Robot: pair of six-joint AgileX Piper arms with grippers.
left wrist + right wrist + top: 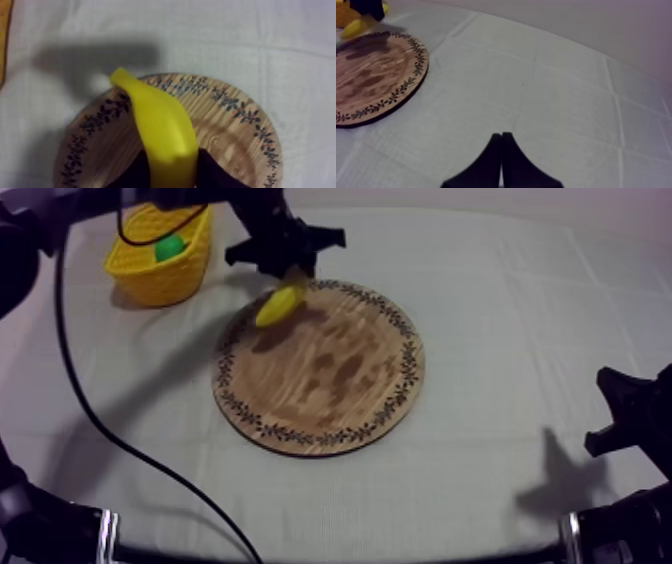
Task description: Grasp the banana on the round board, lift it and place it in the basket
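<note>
Banana (279, 306) pinched by left end effector (288, 280), seemingly above board (335, 383); right end effector (501, 137) closed.

green item (169, 247) in yellow basket (160, 280) unidentifiable, banana (162, 130) base cut off

Grainy wooden board (330, 388); smooth matt banana (162, 132)

A round wooden board (330, 383) with a dark leaf-patterned rim lay flat mid-table. A smooth yellow banana (279, 306) hung tilted over its far left rim, one end clamped between the black fingers of the left gripper (169, 170), its shadow on the wood. The yellow basket (160, 280) stood upright beyond that rim, apart from the board.
</note>
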